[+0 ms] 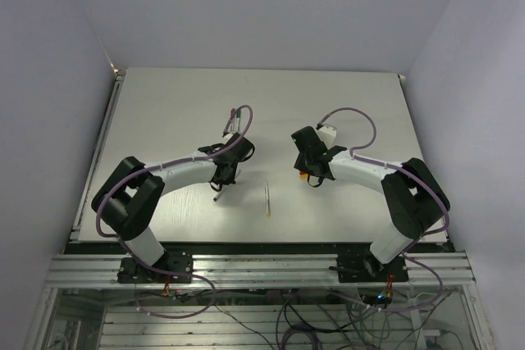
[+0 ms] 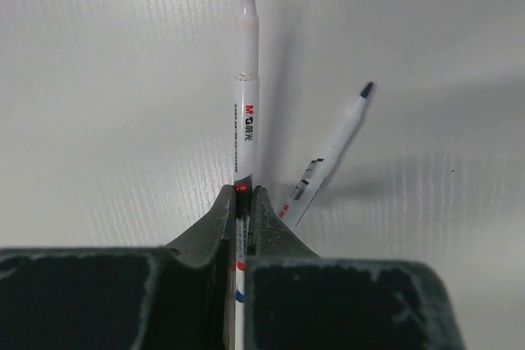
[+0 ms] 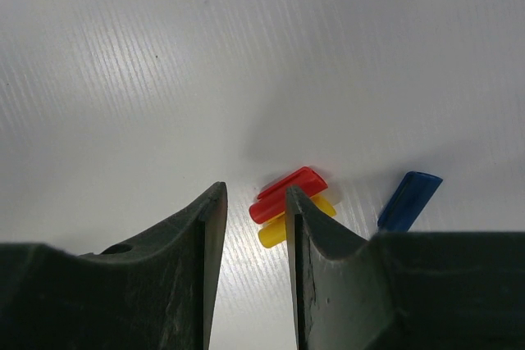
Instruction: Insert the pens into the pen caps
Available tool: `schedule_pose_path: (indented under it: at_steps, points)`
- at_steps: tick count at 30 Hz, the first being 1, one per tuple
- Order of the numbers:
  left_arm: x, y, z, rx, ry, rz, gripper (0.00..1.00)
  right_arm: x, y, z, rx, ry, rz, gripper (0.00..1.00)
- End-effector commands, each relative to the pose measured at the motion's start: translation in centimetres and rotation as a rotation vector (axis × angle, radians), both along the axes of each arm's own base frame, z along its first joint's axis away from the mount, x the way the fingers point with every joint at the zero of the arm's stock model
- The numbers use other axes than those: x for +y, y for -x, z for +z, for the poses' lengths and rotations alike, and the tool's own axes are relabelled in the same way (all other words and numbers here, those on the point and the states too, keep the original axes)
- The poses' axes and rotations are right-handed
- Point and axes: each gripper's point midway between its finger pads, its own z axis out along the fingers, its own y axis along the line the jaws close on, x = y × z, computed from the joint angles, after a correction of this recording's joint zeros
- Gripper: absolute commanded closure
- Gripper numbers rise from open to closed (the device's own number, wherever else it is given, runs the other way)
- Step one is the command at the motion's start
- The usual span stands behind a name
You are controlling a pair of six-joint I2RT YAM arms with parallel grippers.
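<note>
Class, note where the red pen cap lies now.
In the right wrist view, the red cap lies just ahead of the open right gripper, against the yellow cap, the blue cap to its right.

Yellow cap (image 3: 271, 236) and blue cap (image 3: 409, 197) lie partly hidden behind a right finger (image 3: 328, 272); the rear of the red pen (image 2: 246, 116) disappears between left fingers (image 2: 209, 234).

Robot lab cell: plain white walls (image 1: 49, 79), alu extrusion frame (image 1: 262, 270), loose cabling (image 1: 312, 317) below.
</note>
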Motion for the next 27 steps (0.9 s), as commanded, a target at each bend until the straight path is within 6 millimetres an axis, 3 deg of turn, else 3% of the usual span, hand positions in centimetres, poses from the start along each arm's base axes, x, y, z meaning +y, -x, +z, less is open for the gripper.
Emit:
schedule_pose_path:
  at_steps: [1, 27]
  points:
    - [-0.3, 0.1, -0.2, 0.03, 0.008, 0.001, 0.93, 0.3, -0.4, -0.1, 0.003, -0.016, -0.016, 0.66]
    - [-3.1, 0.9, -1.3, 0.101, 0.134, -0.058, 0.93, -0.7, 1.4, -2.3, 0.083, -0.003, -0.063, 0.69]
